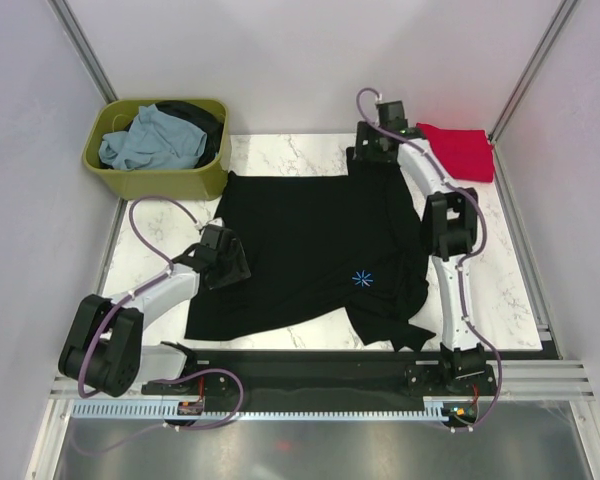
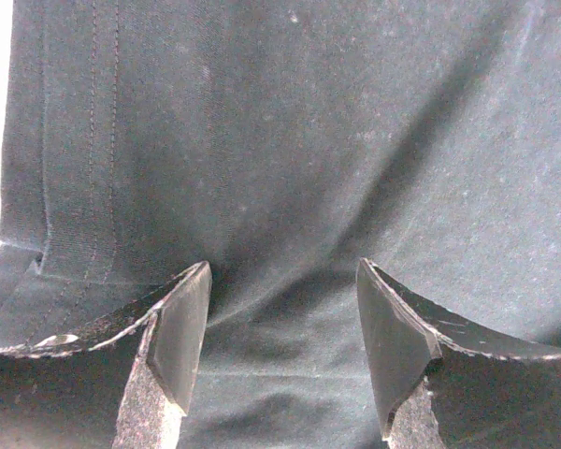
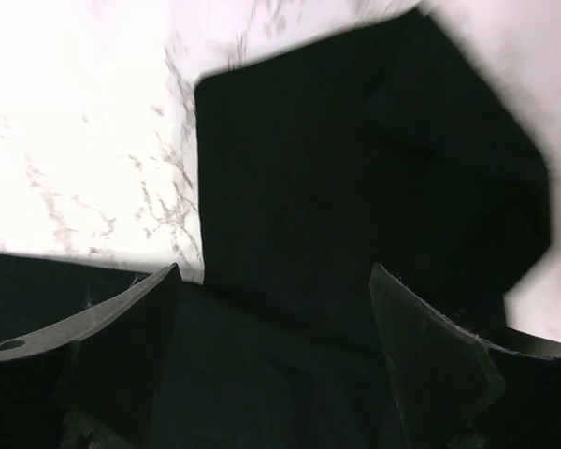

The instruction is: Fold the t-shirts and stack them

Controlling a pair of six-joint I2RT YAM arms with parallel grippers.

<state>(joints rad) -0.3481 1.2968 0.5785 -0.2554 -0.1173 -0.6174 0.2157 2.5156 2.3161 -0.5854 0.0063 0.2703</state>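
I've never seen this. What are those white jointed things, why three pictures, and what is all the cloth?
Two robot arms, each ending in a two-finger gripper. The wide picture looks down from above; the others come from wrist cameras. On the marble table lies a black t-shirt, a red shirt at its far right. An olive tub holds a pale blue shirt and a dark garment. The left gripper and right gripper are open over the black t-shirt, holding nothing.

black shirt (image 1: 300, 240) spread, red shirt (image 1: 460, 150) folded
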